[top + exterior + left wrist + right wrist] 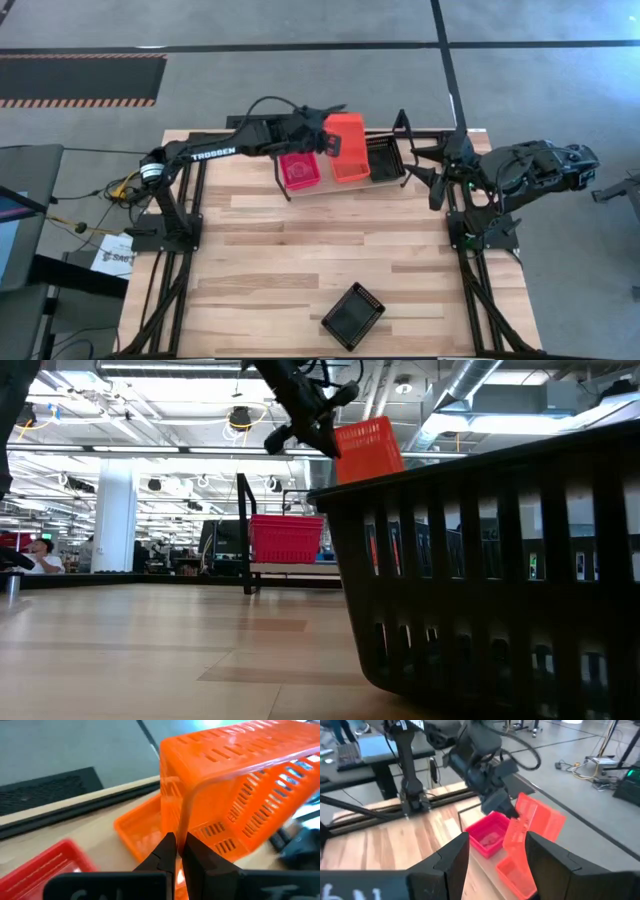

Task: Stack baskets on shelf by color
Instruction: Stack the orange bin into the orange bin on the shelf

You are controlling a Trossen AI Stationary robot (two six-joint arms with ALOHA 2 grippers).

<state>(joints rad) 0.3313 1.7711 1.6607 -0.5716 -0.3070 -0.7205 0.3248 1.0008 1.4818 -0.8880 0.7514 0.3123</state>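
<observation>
**Orange basket held tilted above the shelf**

Fingers of the left gripper (328, 137) are pinched tight on the rim of an orange basket (345, 130), which hangs tilted in the air, its open side turned away from the arm. In the left wrist view the two dark fingertips (165, 851) meet on the thin orange edge. Directly under it, a second orange basket (351, 163) lies flat on the shelf (330, 188), in the middle spot. Just beside that one, on the left arm's side, sits a pinkish-red basket (299, 171); on the other side sits a black basket (385, 160), also on the shelf. The shelf itself stands along the far edge of the table (300, 250).

Off to the side, the right gripper (432, 168) waits near the shelf's end with its jaws spread and nothing between them. Well apart from all this, another black basket (352, 315) rests alone near the table's front edge, turned at an angle.
</observation>
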